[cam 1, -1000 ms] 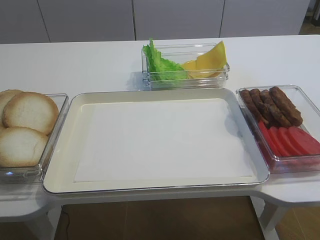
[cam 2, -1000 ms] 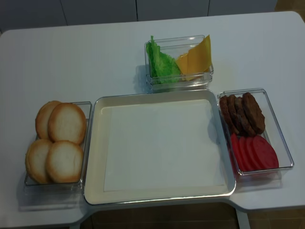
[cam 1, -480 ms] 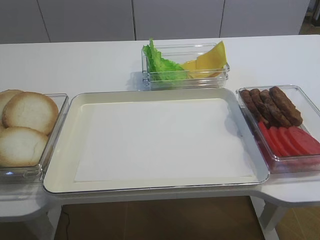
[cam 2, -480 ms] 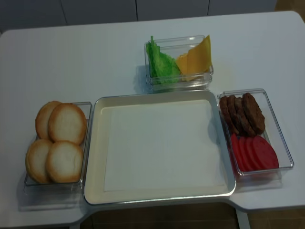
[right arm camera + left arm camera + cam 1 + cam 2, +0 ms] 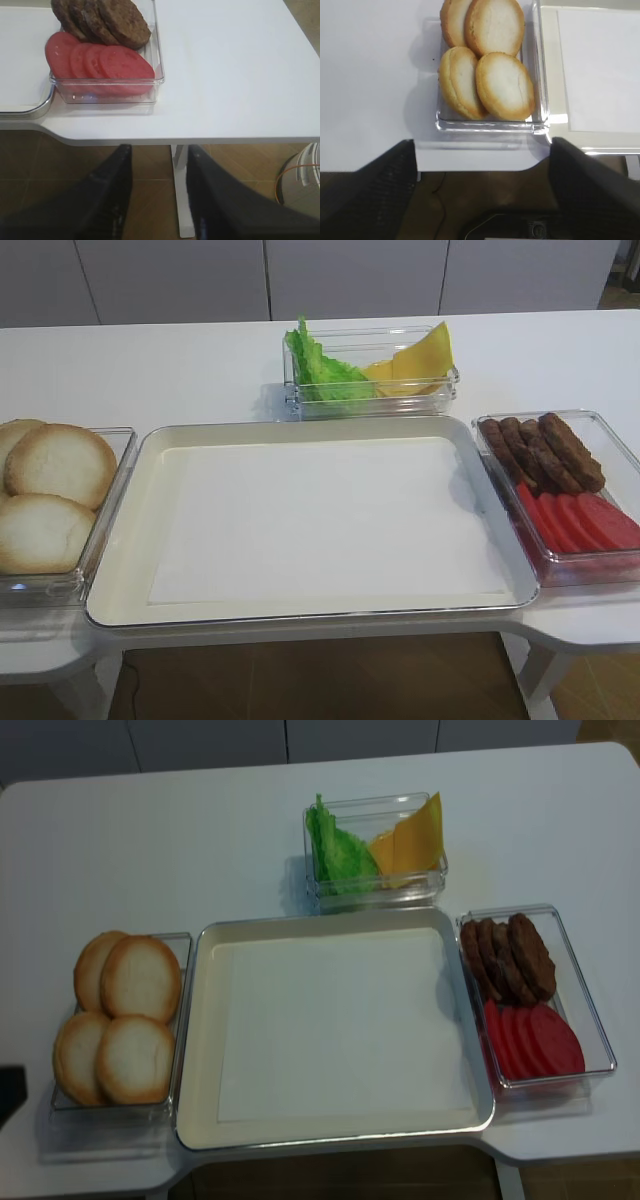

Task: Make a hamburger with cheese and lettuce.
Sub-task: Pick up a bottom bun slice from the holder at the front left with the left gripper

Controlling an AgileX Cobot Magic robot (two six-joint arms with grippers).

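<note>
Several round bun halves point(image 5: 60, 465) with pale faces and golden rims lie in a clear box at the left; they also show in the left wrist view point(image 5: 505, 85). Green ruffled lettuce point(image 5: 325, 370) and yellow-orange cheese slices point(image 5: 420, 360) share a clear box at the back. My left gripper point(image 5: 482, 142) is open wide and empty, at the table's front edge just short of the bun box; a dark part of it shows at the left edge of the second high view point(image 5: 8, 1090). My right gripper point(image 5: 159, 150) is open and empty, just past the table's front edge near the tomato box.
A large cream tray point(image 5: 300, 427) lined with white paper fills the middle. A clear box at the right holds dark brown patties point(image 5: 545, 450) and red tomato slices point(image 5: 580, 520). The table's front edge and a leg show in the right wrist view.
A dark part of my left gripper has come into the left edge of the second high view. Nothing on the table has moved.
</note>
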